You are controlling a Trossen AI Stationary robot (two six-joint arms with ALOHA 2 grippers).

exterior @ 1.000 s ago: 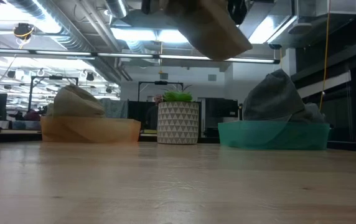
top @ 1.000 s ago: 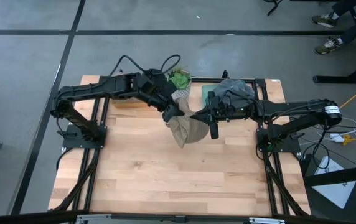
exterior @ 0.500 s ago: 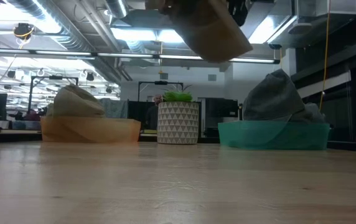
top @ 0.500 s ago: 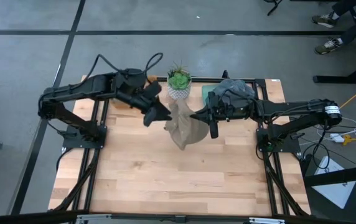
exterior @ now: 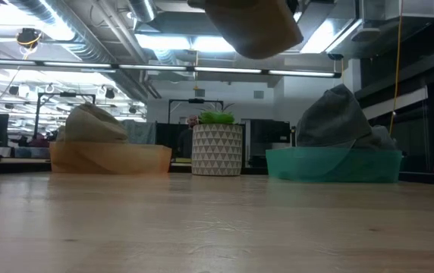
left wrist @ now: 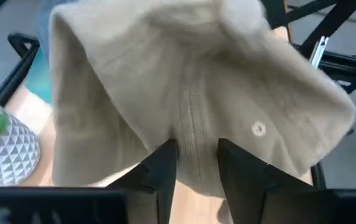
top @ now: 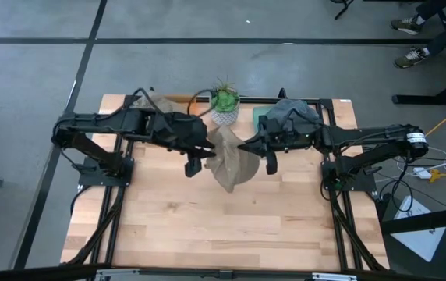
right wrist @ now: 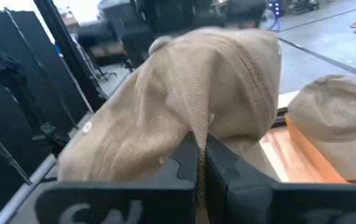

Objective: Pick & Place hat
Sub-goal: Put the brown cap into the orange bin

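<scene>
The tan knitted hat [top: 232, 162] hangs in the air over the table's middle, high in the low view [exterior: 255, 26]. My right gripper [top: 245, 146] comes in from the table's right and is shut on the hat's upper part. My left gripper [top: 199, 152] is open at the hat's left side. In the left wrist view its two fingers [left wrist: 162, 163] stand on either side of a ribbed ridge of the hat [left wrist: 193, 134]. My right gripper pinches a raised fold of the hat [right wrist: 198, 127] between its two fingers, coming level from the table's right. The hat is lifted clear of the table and droops below and to the left of the fingers. My left gripper: I cannot tell whether its fingers touch the hat.
Along the far edge stand an orange tray [exterior: 111, 157] with another tan hat [exterior: 92, 123], a potted plant in a white patterned pot [top: 223, 103], and a teal tray [exterior: 334, 163] holding a grey hat [top: 293, 113]. The wooden table [top: 223, 226] stretches out nearer.
My left gripper came off the hat and drew back toward the table's left. It then swung in again, nearer, up to the hat's left side. The hat stayed hanging from my right gripper, which kept still.
</scene>
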